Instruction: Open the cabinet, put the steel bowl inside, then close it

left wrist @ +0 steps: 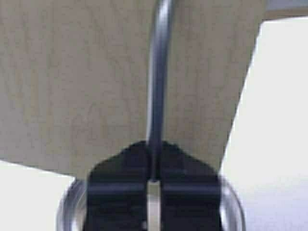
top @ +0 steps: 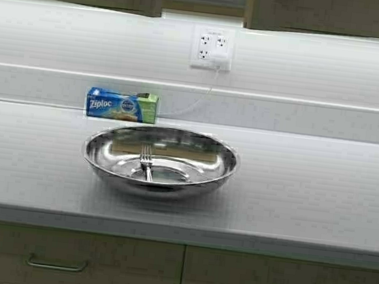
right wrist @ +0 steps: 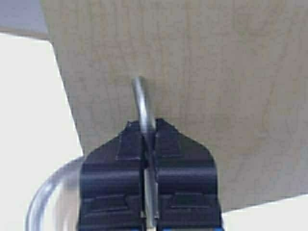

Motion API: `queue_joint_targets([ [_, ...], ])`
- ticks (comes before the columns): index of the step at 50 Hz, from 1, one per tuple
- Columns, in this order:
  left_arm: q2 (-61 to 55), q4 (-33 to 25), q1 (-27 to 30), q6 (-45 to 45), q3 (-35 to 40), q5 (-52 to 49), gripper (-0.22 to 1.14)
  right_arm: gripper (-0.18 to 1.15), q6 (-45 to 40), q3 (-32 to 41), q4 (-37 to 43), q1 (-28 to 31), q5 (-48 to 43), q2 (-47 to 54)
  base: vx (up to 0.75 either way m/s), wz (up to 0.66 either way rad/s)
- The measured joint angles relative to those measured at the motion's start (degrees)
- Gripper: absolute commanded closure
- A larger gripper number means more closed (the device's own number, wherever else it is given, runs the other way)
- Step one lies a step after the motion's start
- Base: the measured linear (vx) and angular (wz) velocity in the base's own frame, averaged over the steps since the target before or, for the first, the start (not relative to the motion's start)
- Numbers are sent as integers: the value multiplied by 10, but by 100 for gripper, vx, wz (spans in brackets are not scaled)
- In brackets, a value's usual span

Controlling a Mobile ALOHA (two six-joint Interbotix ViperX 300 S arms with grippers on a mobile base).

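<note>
While the steel bowl (top: pixel 161 159) sits on the pale, faintly speckled countertop (top: pixel 321 191), both pincers are up at the cabinet (top: pixel 327 14), each clamped on a door handle. Bowl: wide, shallow, round, mirror-polished w/ rolled rim, a fork (top: pixel 147 162) lying inside it on the flat base. Just behind the bowl, against the low white backsplash ledge, a blue-and-green cardboard Ziploc box (top: pixel 122 105), narrower than the bowl. Above & right of the bowl, a white wall outlet (top: pixel 212 48) on the ribbed white wall, w/ a thin white cord running down toward the box. Below the bowl, under the counter edge, tan base drawers (top: pixel 69 262) w/ horizontal bar handles.

Cabinet is straight above the bowl, at the top of the high view: two tan wood-grain doors, matte & smooth, w/ a gap between them showing a grey panel behind.

Left gripper (left wrist: pixel 153 185): black blocky fingers pressed together on the slim rounded steel bar of the left door handle (left wrist: pixel 159 72); bowl's rim shows below it. Right gripper (right wrist: pixel 149 159): black fingers likewise closed tight on the curved end of the right door handle (right wrist: pixel 143 103), bowl's rim showing below.
</note>
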State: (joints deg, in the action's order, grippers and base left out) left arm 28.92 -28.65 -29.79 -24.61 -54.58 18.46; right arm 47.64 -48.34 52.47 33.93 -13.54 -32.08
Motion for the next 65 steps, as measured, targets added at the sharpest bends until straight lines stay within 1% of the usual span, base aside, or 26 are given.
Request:
queue_joint_targets([
  [9,57,17,77,0,-6,-96,88,90,2,-4,-8,-69,96,-31,-12,-7],
  [14,71,19,106,1,-6,-131,88,90,2,0,-18,-104,146,-34,-12,-7],
  [17,74,19,117,1,-6,-136,87,86,2,4,-24,-121,166,-34,-12,-5],
  [19,74,19,122,1,-6,-135,83,79,1,7,-26,-130,173,-33,-12,-4],
  [21,74,19,127,1,-5,-135,75,68,1,9,-28,-139,178,-32,-11,-3],
  [23,74,20,129,3,-5,-135,63,51,1,11,-31,-145,183,-31,-11,-2],
  [28,72,34,130,3,-5,-135,21,5,-8,18,-48,-163,207,-27,-9,0],
  [29,72,40,131,4,-5,-135,12,-6,-11,19,-52,-170,214,-28,-8,3],
  [30,71,47,132,4,-5,-135,4,-10,-14,21,-58,-178,223,-29,-8,4],
  [32,71,59,132,4,-5,-134,-11,-11,-20,22,-69,-195,243,-33,-7,3],
  [34,74,69,132,4,-1,-134,-16,-9,-26,22,-82,-215,263,-35,-6,4],
  [37,77,76,134,3,1,-134,-12,-5,-38,23,-98,-240,295,-40,-4,4],
  [39,79,76,134,3,1,-141,-9,-5,-43,22,-110,-250,316,-49,-4,3],
  [42,88,78,134,4,1,-159,-8,-5,-54,23,-130,-264,345,-63,-4,5],
  [50,132,79,131,6,-4,-223,-7,-4,-98,22,-203,-275,426,-121,-3,3],
  [52,146,79,131,6,-5,-242,-5,-3,-115,22,-220,-276,449,-139,-4,2],
  [54,157,79,131,4,-6,-260,0,-1,-126,23,-230,-276,468,-154,-4,1],
  [57,174,79,124,3,-6,-289,13,5,-140,29,-236,-276,504,-171,-5,3],
  [60,183,79,110,3,-6,-308,37,18,-149,37,-235,-273,541,-185,-5,2],
  [62,184,79,97,4,-4,-314,58,30,-151,42,-228,-266,557,-190,-5,2],
  [63,183,80,90,3,-4,-316,69,41,-152,44,-222,-261,562,-191,-5,3],
  [65,181,80,74,3,-1,-317,89,58,-152,46,-208,-244,566,-190,-5,3],
])
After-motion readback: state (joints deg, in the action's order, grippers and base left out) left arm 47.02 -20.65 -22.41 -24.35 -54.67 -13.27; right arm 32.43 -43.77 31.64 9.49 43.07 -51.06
